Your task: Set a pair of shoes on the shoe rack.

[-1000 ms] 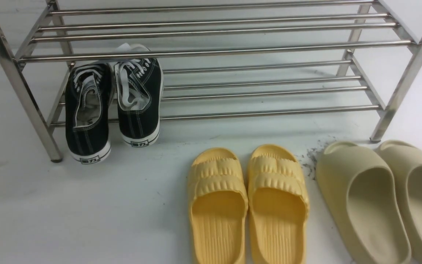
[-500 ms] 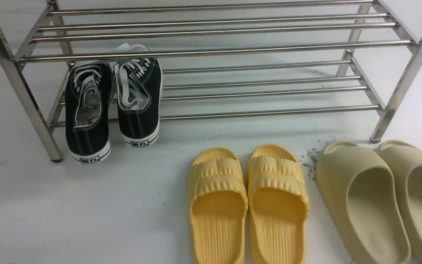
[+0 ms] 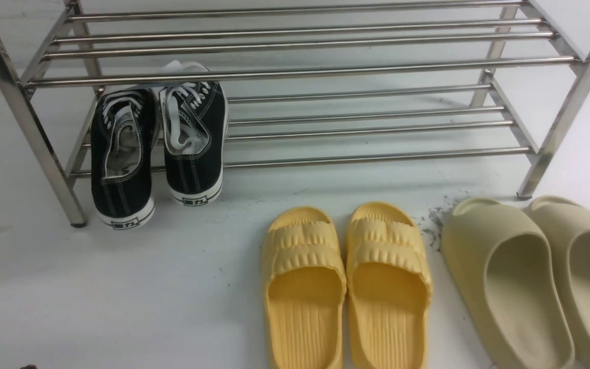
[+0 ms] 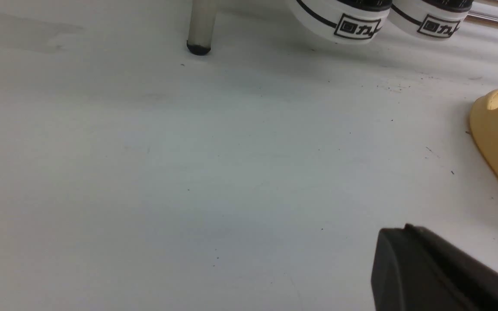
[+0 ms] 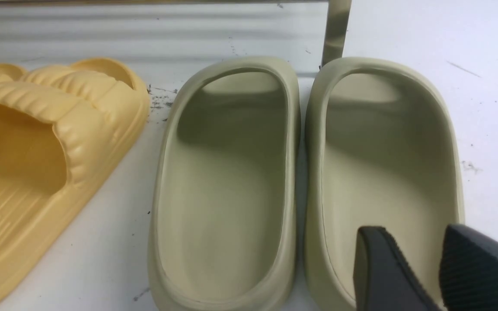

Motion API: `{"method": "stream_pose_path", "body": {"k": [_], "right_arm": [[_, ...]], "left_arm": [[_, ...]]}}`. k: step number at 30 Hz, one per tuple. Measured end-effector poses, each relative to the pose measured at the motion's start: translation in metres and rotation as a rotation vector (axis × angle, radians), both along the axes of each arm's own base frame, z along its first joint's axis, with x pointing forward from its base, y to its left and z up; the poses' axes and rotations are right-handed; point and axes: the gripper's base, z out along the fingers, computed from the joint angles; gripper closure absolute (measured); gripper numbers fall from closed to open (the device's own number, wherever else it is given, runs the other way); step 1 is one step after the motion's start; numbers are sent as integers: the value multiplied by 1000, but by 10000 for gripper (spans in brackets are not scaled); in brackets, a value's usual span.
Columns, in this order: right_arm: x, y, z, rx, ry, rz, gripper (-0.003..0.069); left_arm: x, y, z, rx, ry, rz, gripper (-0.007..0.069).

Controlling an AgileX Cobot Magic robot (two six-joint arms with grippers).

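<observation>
Both black sneakers [image 3: 156, 148] sit on the lower tier at the far-left end of the shoe rack [image 3: 300, 66], toes in, heels overhanging the front tube; the left one pokes out more. Your left gripper [image 4: 443, 272] is shut on nothing, low over the bench and well clear of the heels. The right gripper [image 5: 437, 270] hangs above the beige slides [image 5: 301, 172], jaws slightly parted, holding nothing. The placement looks done, so back away gently. If you tidy up, nudge the left heel inward squarely, avoiding the yellow slides [image 3: 346, 287].
</observation>
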Motion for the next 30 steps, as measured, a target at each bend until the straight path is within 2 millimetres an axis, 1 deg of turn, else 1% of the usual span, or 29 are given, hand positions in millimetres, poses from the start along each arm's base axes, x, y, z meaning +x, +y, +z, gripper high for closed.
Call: {"method": "stream_pose_path", "body": {"k": [10, 18, 30], "right_arm": [[0, 0, 0, 0, 0, 0, 412], [0, 0, 0, 0, 0, 0, 412], [0, 0, 0, 0, 0, 0, 412]], "left_arm": [[0, 0, 0, -1, 0, 1, 638], [0, 3, 0, 0, 0, 50, 638], [0, 3, 0, 0, 0, 51, 638]]}}
